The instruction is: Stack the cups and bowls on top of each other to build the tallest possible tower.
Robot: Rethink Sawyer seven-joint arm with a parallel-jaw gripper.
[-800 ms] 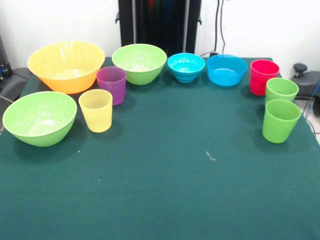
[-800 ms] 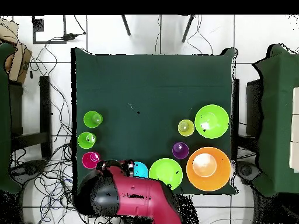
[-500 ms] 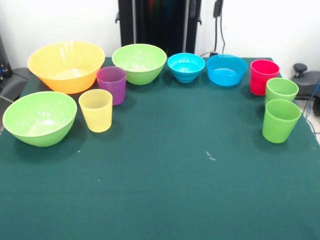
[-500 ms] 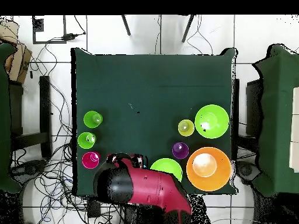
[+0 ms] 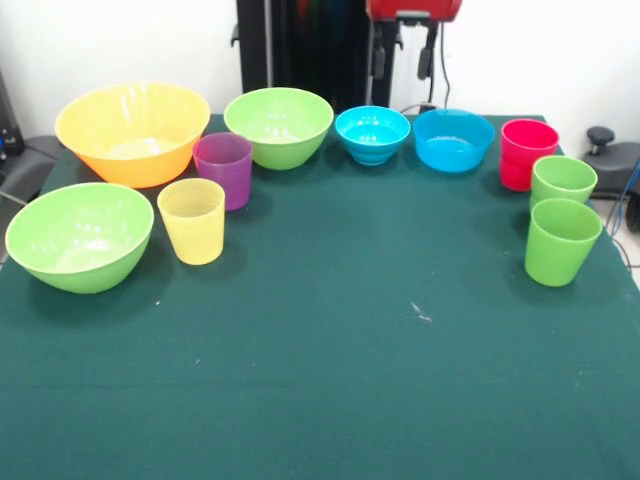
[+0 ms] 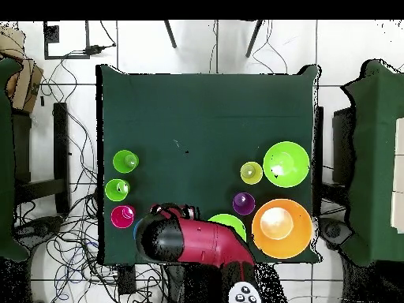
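My gripper [image 5: 404, 58] hangs open and empty at the far edge, above the gap between the two blue bowls [image 5: 372, 133] [image 5: 453, 139]. Along that far row also stand the orange bowl [image 5: 132, 131], a lime green bowl [image 5: 278, 125] and the red cup [image 5: 528, 153]. The purple cup [image 5: 223, 169], the yellow cup [image 5: 192, 221] and a second lime green bowl [image 5: 80, 236] sit at the left. Two light green cups [image 5: 563, 181] [image 5: 561, 241] stand at the right. Each cup and bowl stands singly, and no tower shows. In the overhead view the red arm [image 6: 197, 241] covers both blue bowls.
The dark green tablecloth [image 5: 330, 370] spreads bare across the middle and near side. Cables and black stands lie beyond the table edges, and a black knob [image 5: 600, 135] sits off the right side.
The arm has come down over the far edge. Its gripper now shows at the top of the front view, and in the overhead view the arm has shifted right. No cup or bowl moved.
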